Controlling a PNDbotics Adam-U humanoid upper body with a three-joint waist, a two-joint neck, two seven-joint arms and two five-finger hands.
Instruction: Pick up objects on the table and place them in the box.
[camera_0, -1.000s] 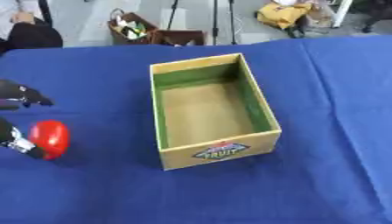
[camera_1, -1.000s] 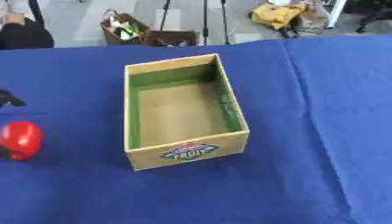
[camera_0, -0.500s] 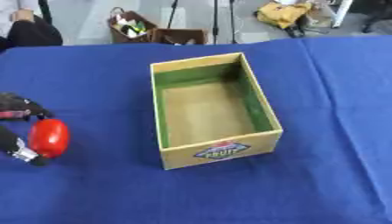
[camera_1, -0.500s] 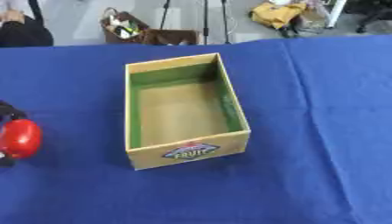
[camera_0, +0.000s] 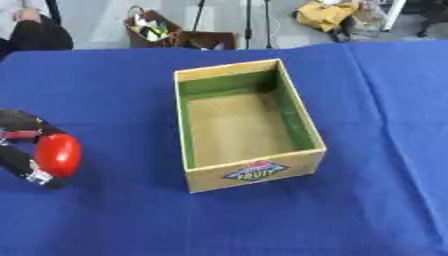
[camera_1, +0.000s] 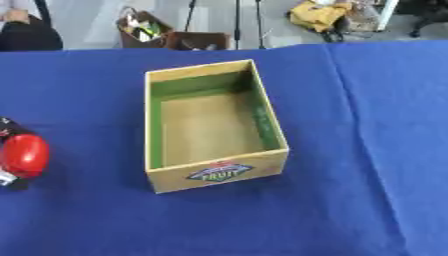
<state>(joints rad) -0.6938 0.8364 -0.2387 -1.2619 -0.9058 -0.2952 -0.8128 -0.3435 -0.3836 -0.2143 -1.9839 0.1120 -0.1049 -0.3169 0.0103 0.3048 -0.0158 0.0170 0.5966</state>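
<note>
Closest to the camera it's just the blue tablecloth, a wide bare stretch of it running across the whole front. A bit further in, over at the left edge, the robot's left hand comes in with its black fingers curled around a red round object, looks like a tomato or a small apple, hard to say which. One finger wraps over the top and another comes under it, so the hand is grasping the thing. I can't tell if it's lifted off the cloth or resting on it. It sits well apart from the box, to the box's left. The right hand doesn't show up in either view. In the middle of the table is the cardboard box, open on top, green lining on the inner walls and a plain brown floor, with a fruit label on the near end wall. Nothing inside it that I can see. It's turned a little askew. Past the far edge of the table there's a basket on the floor with some stuff in it.
</note>
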